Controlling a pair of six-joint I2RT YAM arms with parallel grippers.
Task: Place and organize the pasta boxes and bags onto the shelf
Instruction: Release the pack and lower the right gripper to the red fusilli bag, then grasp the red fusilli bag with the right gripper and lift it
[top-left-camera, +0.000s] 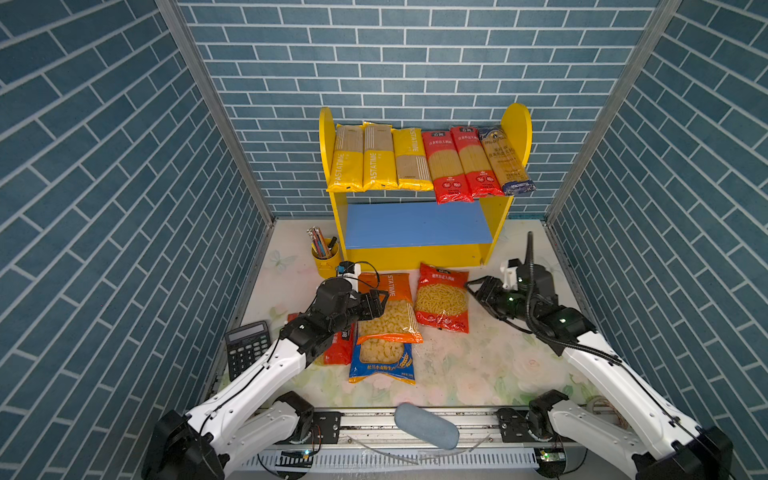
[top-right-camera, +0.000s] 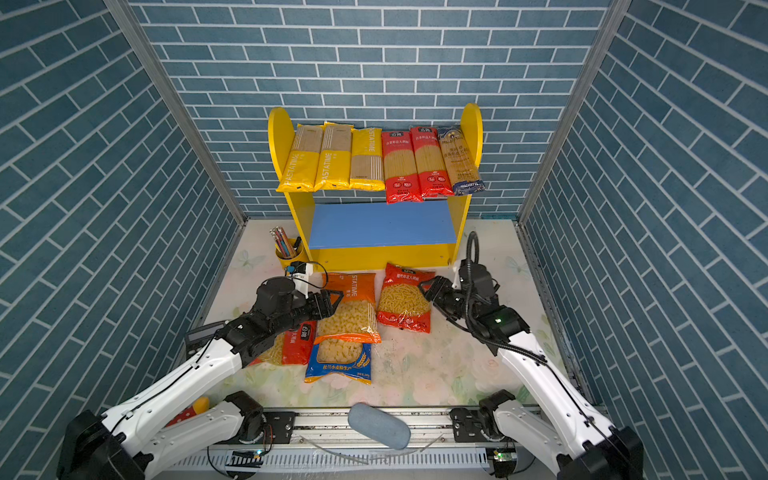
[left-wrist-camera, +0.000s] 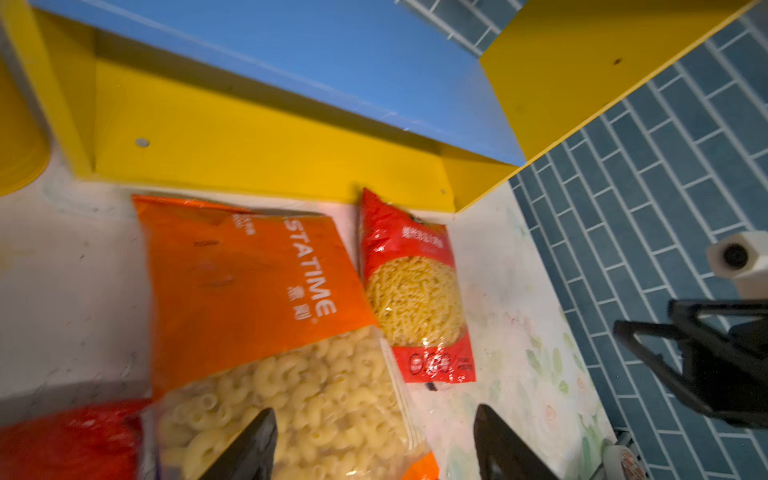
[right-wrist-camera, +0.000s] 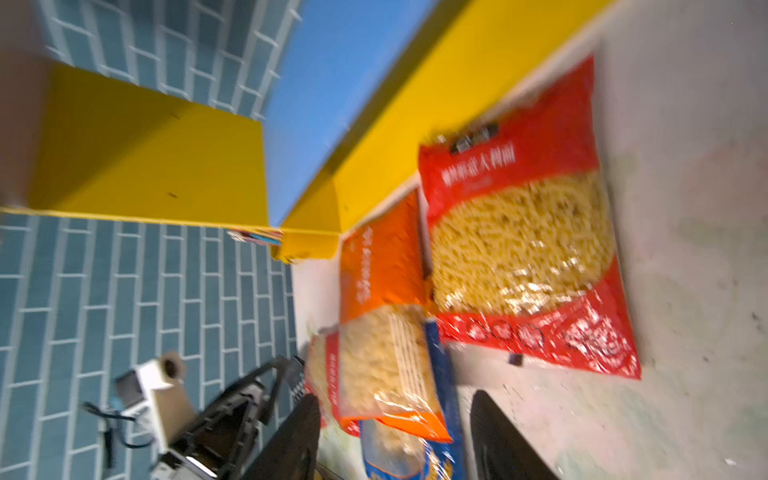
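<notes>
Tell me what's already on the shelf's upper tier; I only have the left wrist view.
Observer: Six long packs lie side by side on the upper tier of the shelf: three yellow packs, two red packs and one clear pack with dark-blue ends at the right end.
Operator: Report what's under the orange bag.
Observer: A blue bag lies partly under the orange bag's near end.
Operator: Check the left edge of the table.
Observer: A black calculator sits there.

Six spaghetti packs (top-left-camera: 444, 166) lie on shelf (top-left-camera: 517, 124), four macaroni bags (top-left-camera: 442, 301) on table (top-left-camera: 498, 361).
</notes>
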